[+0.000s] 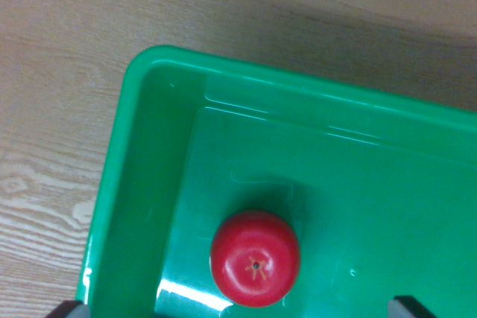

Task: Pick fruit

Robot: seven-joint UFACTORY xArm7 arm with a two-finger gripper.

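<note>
Red fruit (255, 258), round and glossy like an apple or tomato, sits in the lower middle of the wrist view, on the floor of a green tray (141, 176) whose rounded corner fills the upper left of the frame. The fruit rests near the tray's left wall but apart from it, with its small star-shaped mark facing up toward the camera, so it has no long axis to speak of and can be taken from any side. The tray stands on a pale wood-grain bench (59, 72), which shows along the left and top of the frame. Two dark tips of the gripper (242, 309) peek in at the bottom corners, one at lower left and one at lower right, standing wide apart and holding nothing. The fruit lies between those jaws, about on their midline and just above them in the frame, so my judgement is that the coming move needs only a slight shift before descending straight down around it.
</note>
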